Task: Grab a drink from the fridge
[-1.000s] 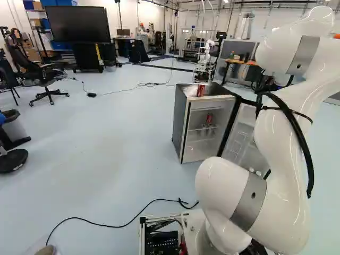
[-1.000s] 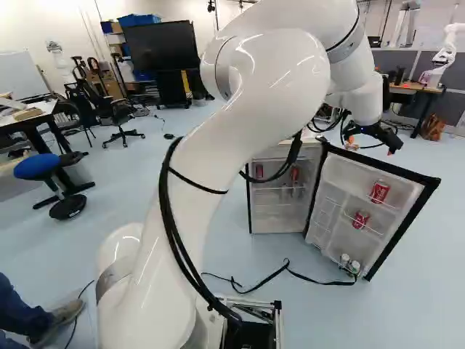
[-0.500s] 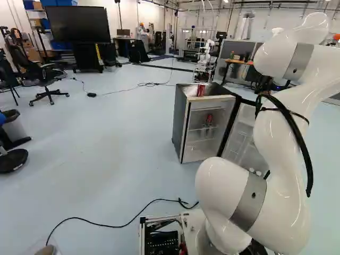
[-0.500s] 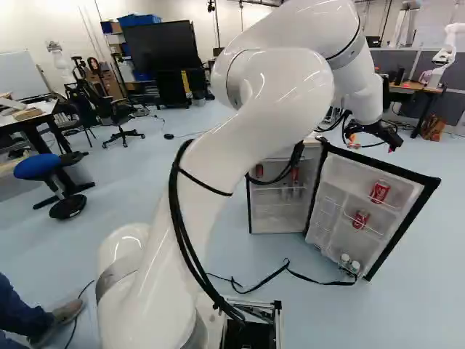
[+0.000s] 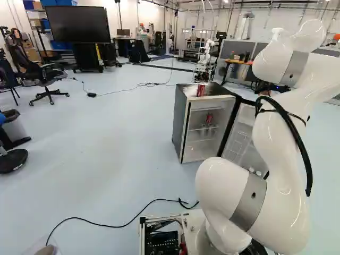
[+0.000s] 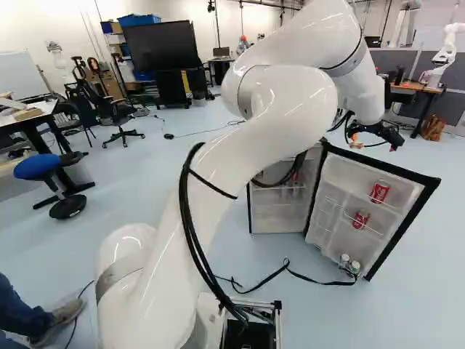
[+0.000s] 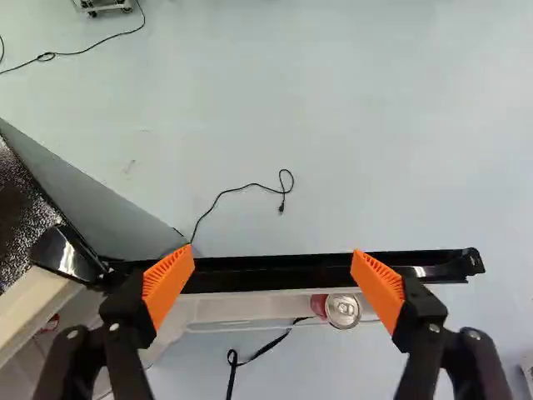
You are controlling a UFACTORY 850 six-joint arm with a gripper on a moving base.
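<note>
Pale blue floor (image 5: 122,133) carries the fridge (image 5: 180,119) and office chair (image 5: 47,75), the gripper (image 6: 374,143) spread wide above the open door (image 6: 352,178).

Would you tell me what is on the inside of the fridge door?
Inside the door, one red can sits above another can, with two light-capped containers at the bottom; anything behind them is hidden.
</note>
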